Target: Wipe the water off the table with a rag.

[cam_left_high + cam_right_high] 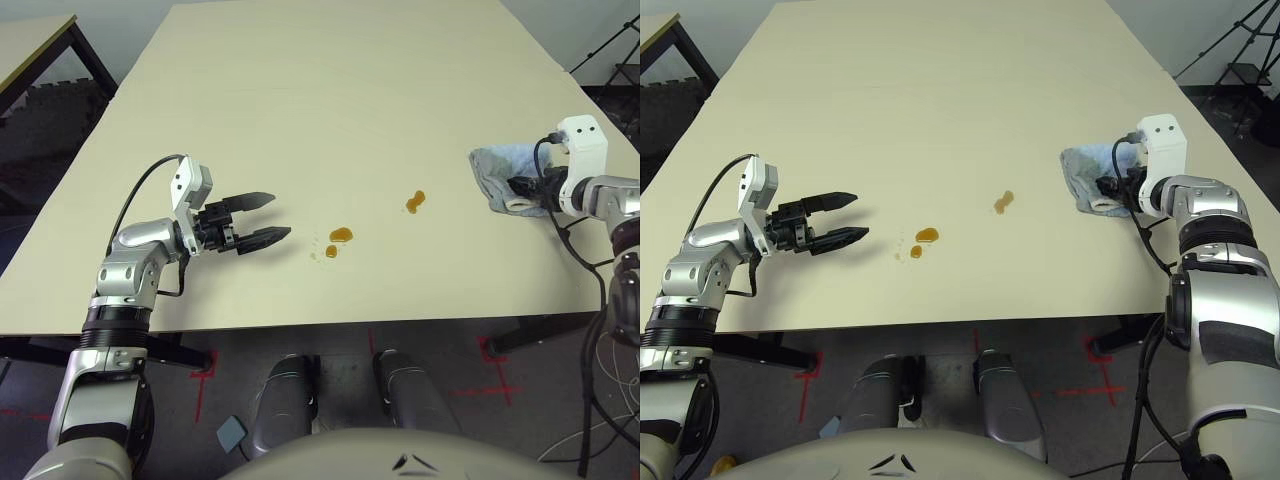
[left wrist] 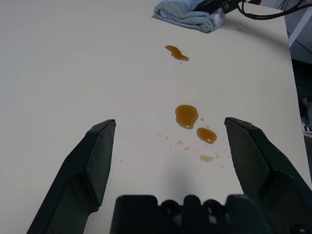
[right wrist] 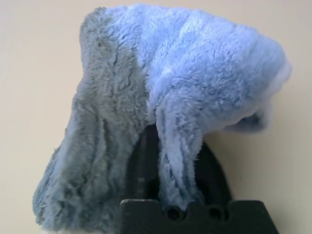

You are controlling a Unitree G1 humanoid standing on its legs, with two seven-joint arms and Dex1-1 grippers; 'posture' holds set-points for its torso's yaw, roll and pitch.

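The water lies as small amber drops on the pale table (image 1: pixel 300 100): a drop with a smaller one beside it (image 1: pixel 341 235) and another further right (image 1: pixel 415 201). In the left wrist view the drops (image 2: pixel 186 116) lie just ahead of the fingers. My left gripper (image 1: pixel 279 216) hovers open a short way left of them, with nothing between its fingers. The light blue rag (image 1: pixel 495 170) lies rumpled near the table's right edge. My right gripper (image 1: pixel 515 187) is at its near right side, closing on a fold of the rag (image 3: pixel 170 73), which drapes over the fingers.
A smaller tan-topped table (image 1: pixel 30 40) stands at the far left, and a black tripod (image 1: pixel 615 45) at the far right. Cables hang by my right arm. Bare tabletop stretches between the drops and the rag.
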